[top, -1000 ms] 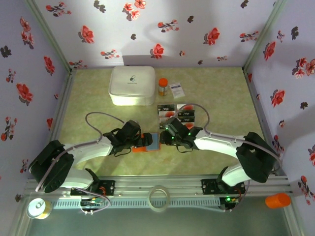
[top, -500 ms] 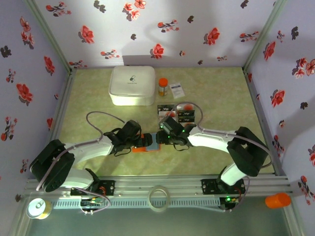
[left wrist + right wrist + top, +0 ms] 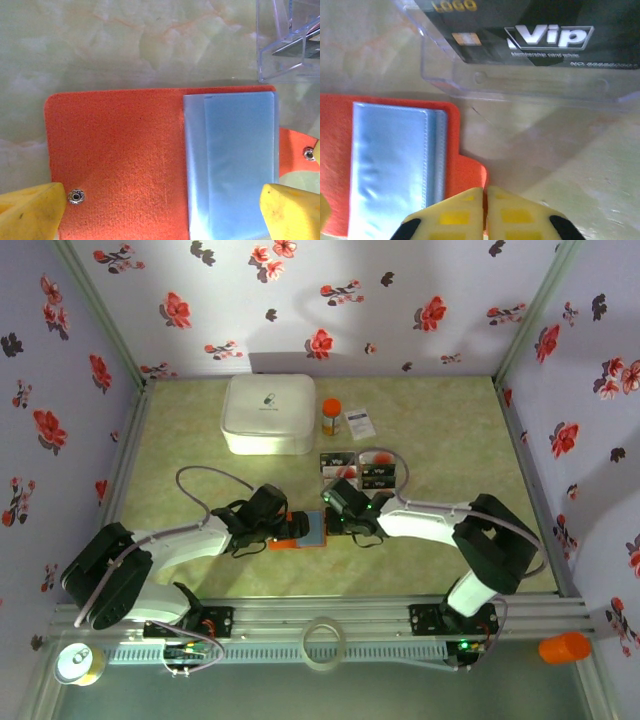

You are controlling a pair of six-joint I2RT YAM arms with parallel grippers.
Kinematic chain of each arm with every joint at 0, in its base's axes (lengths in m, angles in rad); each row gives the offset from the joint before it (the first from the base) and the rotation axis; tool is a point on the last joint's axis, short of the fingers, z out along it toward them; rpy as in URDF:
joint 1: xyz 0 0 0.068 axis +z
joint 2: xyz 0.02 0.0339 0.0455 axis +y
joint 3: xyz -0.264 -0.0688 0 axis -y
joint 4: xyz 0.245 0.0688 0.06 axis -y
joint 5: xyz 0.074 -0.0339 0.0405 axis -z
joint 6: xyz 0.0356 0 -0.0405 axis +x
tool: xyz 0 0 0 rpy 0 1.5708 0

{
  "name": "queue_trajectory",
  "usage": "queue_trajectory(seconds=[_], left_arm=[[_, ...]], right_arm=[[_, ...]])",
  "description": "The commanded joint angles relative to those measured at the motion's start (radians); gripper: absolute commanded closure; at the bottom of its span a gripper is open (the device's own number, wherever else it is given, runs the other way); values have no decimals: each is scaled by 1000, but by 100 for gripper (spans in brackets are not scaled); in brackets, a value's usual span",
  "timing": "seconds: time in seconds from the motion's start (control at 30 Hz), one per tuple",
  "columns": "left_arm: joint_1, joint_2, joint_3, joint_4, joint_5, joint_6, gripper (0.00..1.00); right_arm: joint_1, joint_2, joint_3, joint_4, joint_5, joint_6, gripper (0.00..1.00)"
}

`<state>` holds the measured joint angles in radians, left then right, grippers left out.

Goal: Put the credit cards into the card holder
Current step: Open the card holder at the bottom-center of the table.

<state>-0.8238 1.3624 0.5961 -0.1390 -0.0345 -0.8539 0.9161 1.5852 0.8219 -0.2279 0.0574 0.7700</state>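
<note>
The card holder [image 3: 303, 530] is lying open on the table [image 3: 450, 420], with the left gripper [image 3: 160, 210] straddling it, fingers wide apart. The right gripper [image 3: 485, 200] is holding its fingers together at the holder's orange tab, near the credit cards [image 3: 545, 30].

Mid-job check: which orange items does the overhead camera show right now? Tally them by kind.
Card holder: 1
Orange-capped bottle: 1
Orange cup-shaped piece at the front right, off the green top: 1
Total: 3
</note>
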Motion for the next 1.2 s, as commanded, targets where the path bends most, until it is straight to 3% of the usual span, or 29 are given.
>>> queue_trajectory(seconds=[0.0, 0.4, 0.8, 1.17], left_arm=[[-10, 13, 26, -31, -22, 26, 0], [-48, 8, 30, -44, -42, 16, 0], [-52, -196, 161, -194, -85, -6, 0], [-71, -87, 225, 14, 16, -103, 0]], right_arm=[[-10, -63, -66, 27, 6, 32, 100], [-23, -175, -225, 152, -79, 103, 100], [-22, -182, -181, 125, -75, 58, 100], [-22, -162, -184, 173, -100, 38, 100]])
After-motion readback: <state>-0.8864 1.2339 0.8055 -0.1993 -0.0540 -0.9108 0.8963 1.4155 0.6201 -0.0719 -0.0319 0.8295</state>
